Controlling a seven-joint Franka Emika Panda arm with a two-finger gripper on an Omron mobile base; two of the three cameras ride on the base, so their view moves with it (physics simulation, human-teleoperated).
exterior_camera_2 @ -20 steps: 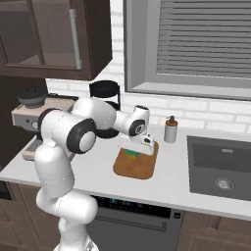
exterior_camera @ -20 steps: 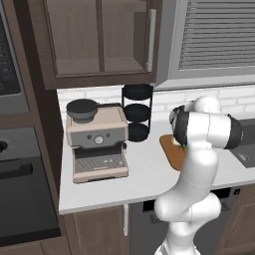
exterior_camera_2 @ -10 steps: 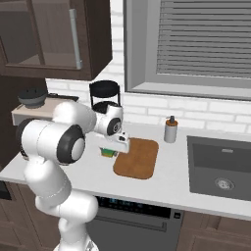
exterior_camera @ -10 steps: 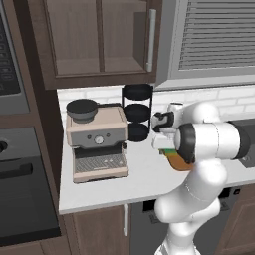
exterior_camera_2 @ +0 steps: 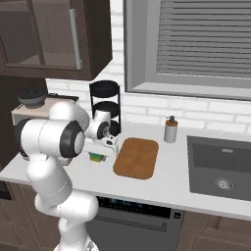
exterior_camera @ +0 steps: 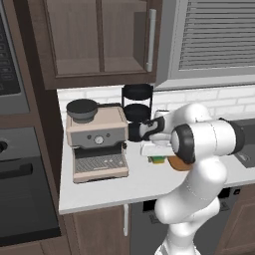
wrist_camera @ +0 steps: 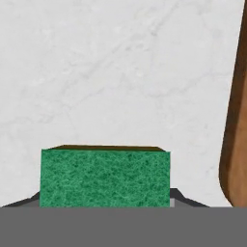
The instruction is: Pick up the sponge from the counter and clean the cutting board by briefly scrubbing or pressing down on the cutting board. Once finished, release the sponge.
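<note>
Arm has swung left off the cutting board [exterior_camera_2: 137, 157], tool [exterior_camera_2: 105, 150] gripping sponge [wrist_camera: 104, 177]

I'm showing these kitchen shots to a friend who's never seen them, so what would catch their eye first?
Probably the big white arm bent low over the counter, its gripper right above the green sponge, which lies just left of the orange-brown cutting board. In the hand view the sponge looms large at the bottom against the pale marbled surface. The bulky beige coffee machine at the counter's left end also stands out.
</note>
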